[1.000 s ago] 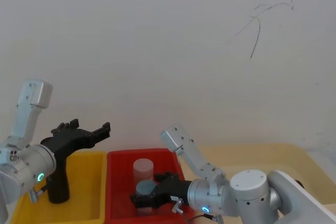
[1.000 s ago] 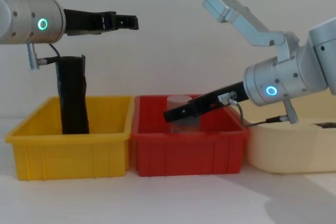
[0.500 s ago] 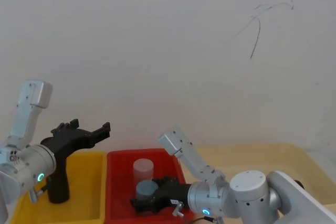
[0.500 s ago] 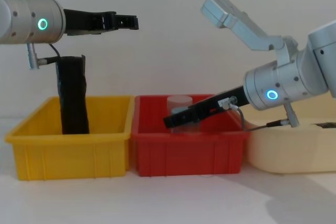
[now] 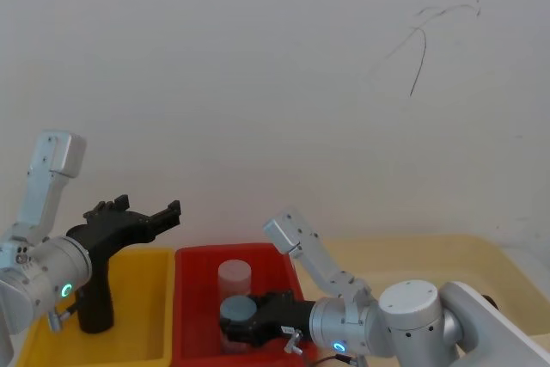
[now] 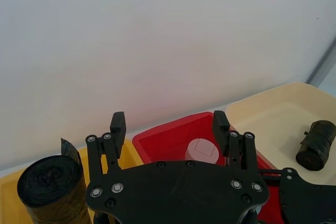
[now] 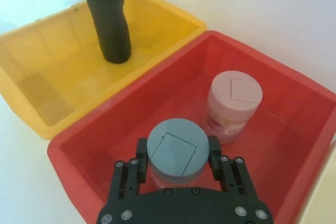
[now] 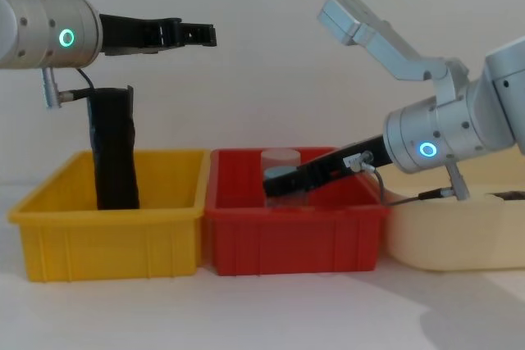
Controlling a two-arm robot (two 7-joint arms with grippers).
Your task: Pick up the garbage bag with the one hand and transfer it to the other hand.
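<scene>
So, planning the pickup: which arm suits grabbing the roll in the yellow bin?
Left: the open left gripper hovers up near that roll; the right gripper is down in the red bin at a grey-lidded jar.

Arms: silver cylindrical links | Left wrist ring light (image 8: 66,38): green | Right wrist ring light (image 8: 426,150): blue | Grippers: black, two-finger, silver screw heads | Cables: thin, black

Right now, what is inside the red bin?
The red bin holds a grey-lidded jar between the right gripper jaws, and a pink-lidded jar beside it. The gripper covers the grey jar's base.
</scene>
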